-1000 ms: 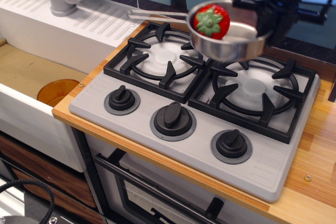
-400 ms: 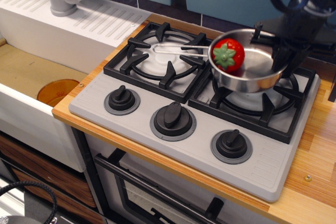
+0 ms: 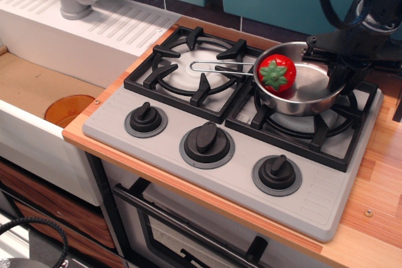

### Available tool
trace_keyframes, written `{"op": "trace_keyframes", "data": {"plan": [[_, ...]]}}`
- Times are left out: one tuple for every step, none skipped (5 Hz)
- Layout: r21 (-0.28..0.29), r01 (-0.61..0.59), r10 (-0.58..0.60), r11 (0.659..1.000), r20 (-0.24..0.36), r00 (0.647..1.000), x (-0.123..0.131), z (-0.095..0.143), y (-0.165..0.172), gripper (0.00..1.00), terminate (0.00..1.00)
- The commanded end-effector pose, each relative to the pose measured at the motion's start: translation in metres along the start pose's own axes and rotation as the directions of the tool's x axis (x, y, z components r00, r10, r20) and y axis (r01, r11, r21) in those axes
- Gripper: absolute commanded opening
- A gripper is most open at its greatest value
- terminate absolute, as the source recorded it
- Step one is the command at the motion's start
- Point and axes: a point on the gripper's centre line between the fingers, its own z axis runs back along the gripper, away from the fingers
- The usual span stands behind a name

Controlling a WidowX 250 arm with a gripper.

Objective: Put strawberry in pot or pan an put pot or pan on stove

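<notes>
Now one strawberry [image 3: 276, 73] in one pan [image 3: 308, 95], two-burner stove [image 3: 220, 155] (three knobs), tool [image 3: 342, 70] grasping pan rim.

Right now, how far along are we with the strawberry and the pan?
Done: the strawberry lies in the pan. In hand: the pan is down at the right grate of the stove, its handle over the left burner, with the pincer at its far rim; whether it rests fully I cannot tell. Left: let go and pull clear.

The robot arm [image 3: 370, 29] is matte black, blocky and angular, with thick black cables looping above it.
</notes>
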Motion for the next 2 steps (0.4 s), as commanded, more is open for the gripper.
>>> {"op": "trace_keyframes", "data": {"plan": [[-0.003,-0.002,0.002,1.000,0.025,1.000,0.0230,0.0143,-0.0043,1.00,0.00],[0.004,0.002,-0.002,1.000,0.009,1.000,0.0216,0.0218,-0.0021,1.00,0.00]]}}
